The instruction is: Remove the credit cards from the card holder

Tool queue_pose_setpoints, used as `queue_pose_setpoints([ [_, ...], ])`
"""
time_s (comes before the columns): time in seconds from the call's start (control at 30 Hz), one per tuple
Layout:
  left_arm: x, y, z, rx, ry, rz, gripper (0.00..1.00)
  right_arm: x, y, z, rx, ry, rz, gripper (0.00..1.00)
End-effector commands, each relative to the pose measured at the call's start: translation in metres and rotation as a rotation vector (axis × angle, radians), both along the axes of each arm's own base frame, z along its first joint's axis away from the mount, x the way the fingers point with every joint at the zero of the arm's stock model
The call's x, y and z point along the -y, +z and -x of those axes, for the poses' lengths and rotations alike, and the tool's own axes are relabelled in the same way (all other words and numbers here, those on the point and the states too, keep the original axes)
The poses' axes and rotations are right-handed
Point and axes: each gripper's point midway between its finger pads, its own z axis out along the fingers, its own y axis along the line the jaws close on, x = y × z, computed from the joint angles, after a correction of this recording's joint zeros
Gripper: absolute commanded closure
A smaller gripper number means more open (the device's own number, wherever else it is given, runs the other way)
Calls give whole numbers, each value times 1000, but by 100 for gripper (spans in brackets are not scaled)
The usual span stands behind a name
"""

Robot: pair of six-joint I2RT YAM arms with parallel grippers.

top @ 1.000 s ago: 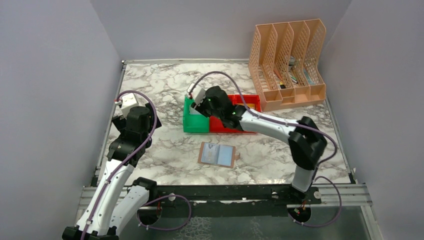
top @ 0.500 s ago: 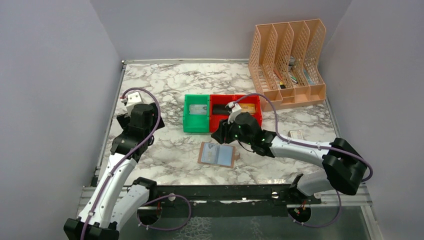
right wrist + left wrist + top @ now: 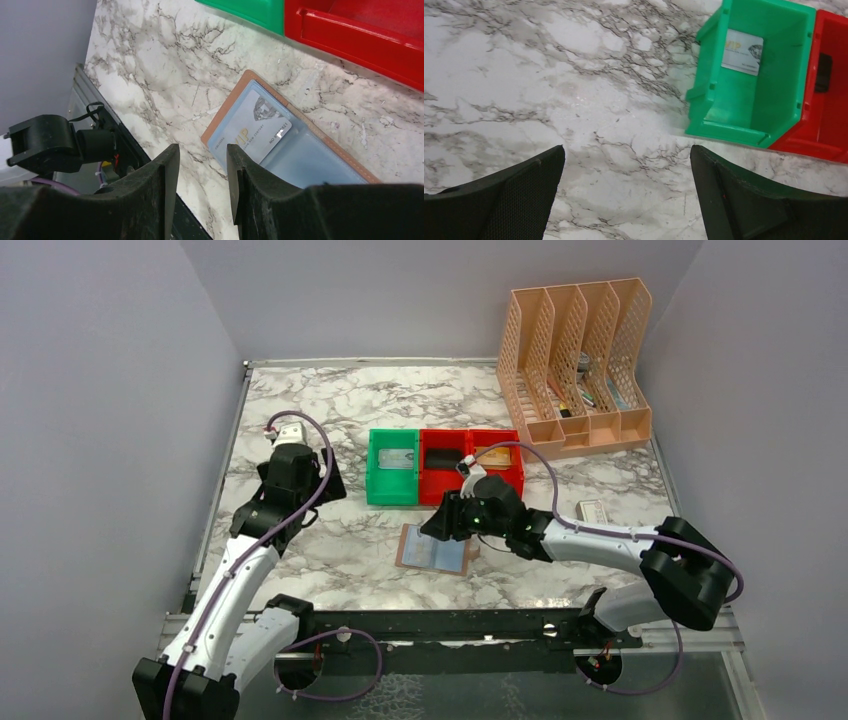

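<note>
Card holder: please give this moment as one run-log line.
card holder open, card inside | right gripper open, empty, near it | left gripper open

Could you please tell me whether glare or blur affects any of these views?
Top external: even soft light, sharp, a pale sheen along the table's near edge. Left wrist: marble veining crisp, fingers of the left tool dark, soft. Right wrist: small glare patch on the card in the card holder; fingers of the right tool blurred.

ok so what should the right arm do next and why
Probably lower the right gripper onto the silver card in the open wallet: its jaws stand apart and empty above it, and that card is not yet out of its pocket.
</note>
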Motion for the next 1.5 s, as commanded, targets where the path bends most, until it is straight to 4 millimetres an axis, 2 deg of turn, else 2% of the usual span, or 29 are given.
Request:
queue_pose_setpoints([
  [0.0, 38, -7, -2, -20, -164, 136, 1, -3, -4, 9, -78, 10, -28, 59],
  [0.13, 69, -11, 6, -46, -261, 279, 1, 0, -12, 16, -135, -8, -33, 60],
  [0.3, 119, -12, 23, -100, -439, 506, 1, -1, -26, 27, -206, 6, -53, 62],
  [0.43, 139, -31, 40, -178, -504, 531, 6, -4, -42, 34, -274, 34, -31, 66],
  [0.57, 155, -49, 55, -235, -543, 498, 13, -2, -58, 33, -305, 11, 10, 69],
  [0.8, 172, -76, 62, -315, -569, 395, 27, 1, -64, 23, -280, -24, 66, 70],
  [0.97, 178, -84, 61, -320, -571, 361, 28, -8, -56, 15, -240, 1, 61, 70],
  [1.07, 182, -84, 59, -316, -566, 367, 28, -1, -74, 12, -283, -46, 142, 71],
  [1.2, 184, -86, 57, -312, -560, 375, 29, 9, -89, 19, -324, -73, 157, 72],
  [1.47, 194, -103, 69, -367, -613, 381, 35, 28, -96, 26, -315, -104, 178, 71],
])
